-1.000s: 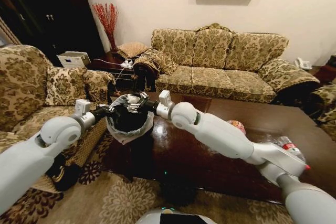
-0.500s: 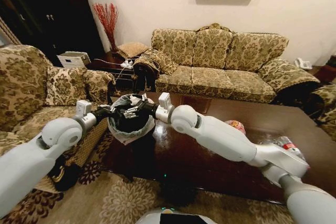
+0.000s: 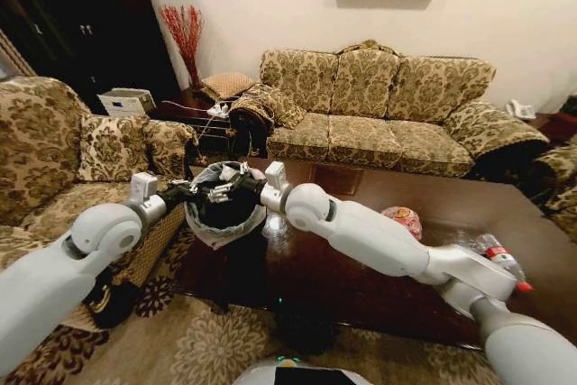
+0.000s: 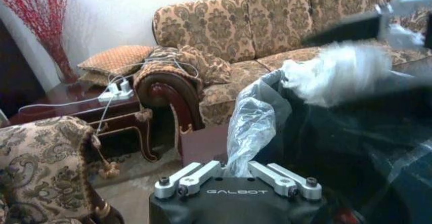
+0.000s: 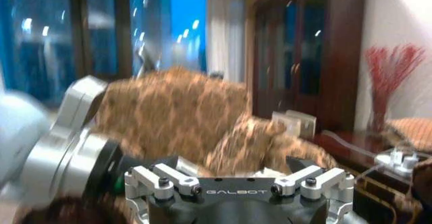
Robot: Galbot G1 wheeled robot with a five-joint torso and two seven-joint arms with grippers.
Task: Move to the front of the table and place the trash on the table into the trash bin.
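On the dark table, far left, the left gripper grips the trash bin liner; the right gripper, seemingly spread over the mouth, should release squarely above it.

The one word I can read is "GALBOT", in pale capitals on the dark housing of my left gripper, just below the jaws. It stands again on my right gripper, same place. Nothing else is legible to me.

My dark round bin with its whitish plastic liner hangs at the glossy dark wooden bench's corner, pink-white bag bundle and red-capped clear bottle lying on the bench.
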